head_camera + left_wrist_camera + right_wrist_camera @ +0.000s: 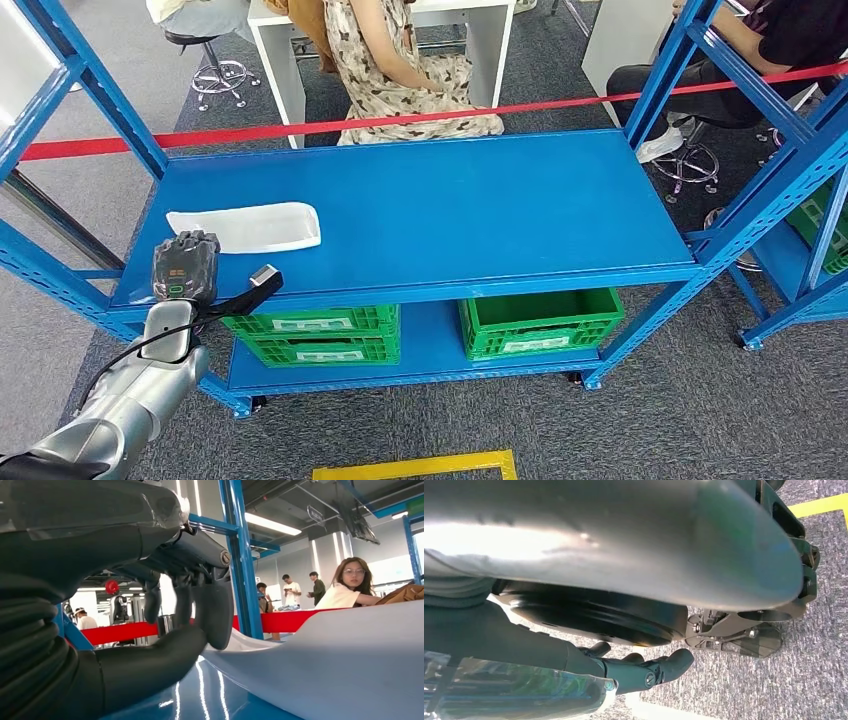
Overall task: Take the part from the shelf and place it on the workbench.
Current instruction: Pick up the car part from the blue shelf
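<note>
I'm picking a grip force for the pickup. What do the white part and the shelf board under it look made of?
White part: apparently thin moulded plastic, smooth and matte, with a raised rim and rounded corners; painted sheet metal cannot be ruled out.
Shelf board: looks like blue painted sheet metal, glossy; the left wrist view shows ceiling lights mirrored in it.
Left hand sits at the part's near edge.

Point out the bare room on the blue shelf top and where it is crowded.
The shelf top is bare from the white part across to the right uprights, and along the back edge under the red tape. It is crowded at the front left corner, where the left hand sits beside the part.
</note>
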Robot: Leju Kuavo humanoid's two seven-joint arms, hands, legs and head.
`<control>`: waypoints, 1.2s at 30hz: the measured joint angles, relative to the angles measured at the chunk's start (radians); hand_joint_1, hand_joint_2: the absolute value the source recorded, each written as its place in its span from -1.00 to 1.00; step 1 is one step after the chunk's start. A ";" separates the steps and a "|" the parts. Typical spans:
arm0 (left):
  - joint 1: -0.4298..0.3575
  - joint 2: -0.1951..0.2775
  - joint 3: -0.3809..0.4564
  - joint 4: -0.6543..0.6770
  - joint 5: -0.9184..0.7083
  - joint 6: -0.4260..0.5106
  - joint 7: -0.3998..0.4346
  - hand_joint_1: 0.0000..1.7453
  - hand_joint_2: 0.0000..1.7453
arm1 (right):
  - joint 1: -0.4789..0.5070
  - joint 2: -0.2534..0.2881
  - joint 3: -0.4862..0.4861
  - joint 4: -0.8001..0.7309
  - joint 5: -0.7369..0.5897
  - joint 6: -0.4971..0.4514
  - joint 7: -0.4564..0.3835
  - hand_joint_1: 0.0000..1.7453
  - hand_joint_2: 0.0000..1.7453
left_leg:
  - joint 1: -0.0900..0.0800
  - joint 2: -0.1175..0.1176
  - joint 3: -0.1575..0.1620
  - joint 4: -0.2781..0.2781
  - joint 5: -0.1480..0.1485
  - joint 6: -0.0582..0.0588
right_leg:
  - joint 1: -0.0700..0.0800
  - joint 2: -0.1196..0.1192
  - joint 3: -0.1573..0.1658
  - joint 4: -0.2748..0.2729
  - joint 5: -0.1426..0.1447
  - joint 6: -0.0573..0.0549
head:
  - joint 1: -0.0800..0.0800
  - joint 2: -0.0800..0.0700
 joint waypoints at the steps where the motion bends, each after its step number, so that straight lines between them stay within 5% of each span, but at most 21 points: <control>1: 0.000 0.000 0.004 0.002 -0.002 0.000 -0.001 0.72 1.00 | 0.000 0.000 0.002 0.000 0.000 0.000 -0.002 -1.00 -1.00 | 0.000 0.000 0.000 0.000 0.000 0.000 | 0.000 0.000 0.000 0.000 0.000 0.000 | 0.000 0.000; 7: 0.000 0.000 0.020 0.013 -0.011 0.000 -0.005 0.52 1.00 | 0.000 0.001 0.006 0.000 0.000 -0.008 -0.020 -1.00 -1.00 | 0.000 0.000 0.000 0.000 0.000 0.000 | 0.000 0.000 0.000 0.000 0.000 0.000 | 0.000 0.000; 13: 0.000 -0.001 0.027 0.017 -0.011 0.000 -0.008 0.59 1.00 | 0.000 0.001 0.007 0.000 0.000 -0.008 -0.032 -1.00 -1.00 | 0.000 0.000 0.000 0.000 0.000 0.000 | 0.000 0.000 0.000 0.000 0.000 0.000 | 0.000 0.000; 14: 0.000 -0.001 0.028 0.017 -0.011 0.000 -0.009 0.45 1.00 | 0.000 0.001 0.007 0.000 0.000 -0.008 -0.033 -1.00 -1.00 | 0.000 0.000 0.000 0.000 0.000 0.000 | 0.000 0.000 0.000 0.000 0.000 0.000 | 0.000 0.000; 18: 0.000 -0.001 0.034 0.017 -0.012 0.000 -0.010 -0.97 1.00 | 0.000 0.001 0.008 0.000 0.000 -0.008 -0.035 -1.00 -1.00 | 0.000 0.000 0.000 0.000 0.000 0.000 | 0.000 0.000 0.000 0.000 0.000 0.000 | 0.000 0.000; 22: 0.004 -0.001 0.035 0.010 -0.014 0.000 -0.010 -1.00 -1.00 | 0.000 0.001 0.009 0.000 0.003 -0.006 -0.029 -1.00 -1.00 | 0.000 0.000 0.000 0.000 0.000 0.000 | 0.000 0.000 0.000 0.000 0.000 0.000 | 0.000 0.000; 36: 0.009 -0.004 0.032 -0.017 -0.014 0.000 -0.022 -1.00 -1.00 | 0.000 0.002 0.009 0.000 0.003 0.009 -0.008 -1.00 -1.00 | 0.000 0.000 0.000 0.000 0.000 0.000 | 0.000 0.000 0.000 0.000 0.000 0.000 | 0.000 0.000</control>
